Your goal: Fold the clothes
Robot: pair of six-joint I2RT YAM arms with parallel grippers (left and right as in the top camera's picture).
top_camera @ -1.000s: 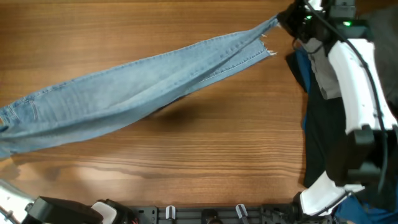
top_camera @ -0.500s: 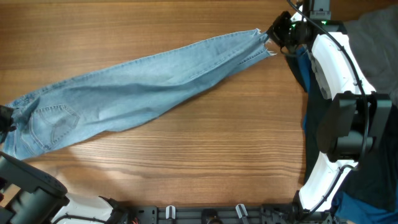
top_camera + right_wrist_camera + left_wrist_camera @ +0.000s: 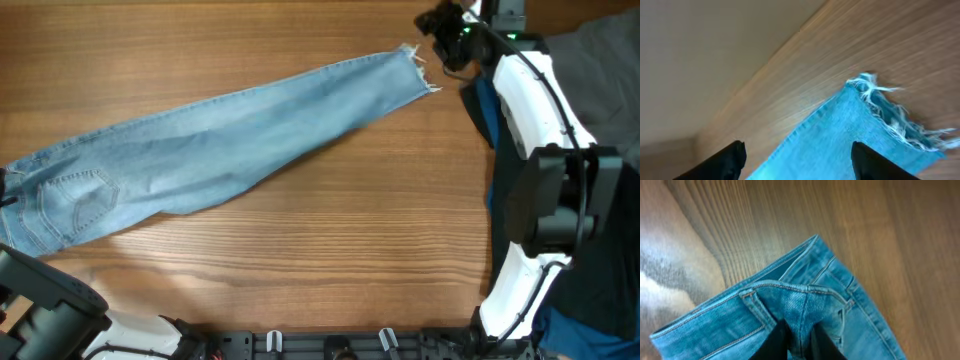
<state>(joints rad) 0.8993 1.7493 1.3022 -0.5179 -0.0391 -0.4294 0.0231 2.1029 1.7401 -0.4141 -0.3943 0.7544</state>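
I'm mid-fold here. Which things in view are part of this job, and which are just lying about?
Part of the job:
- jeans, spread diagonally across the table
- left gripper, pinching the waistband
- right gripper, open above the frayed hem

Lying about:
- dark garments heaped at the right edge
- grey cloth in the far right corner

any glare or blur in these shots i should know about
Overhead: sharp, a pale sheen on the table below the jeans. Left wrist: white glare on the table at left, jeans slightly soft. Right wrist: frayed hem soft, right gripper two dark blurs.
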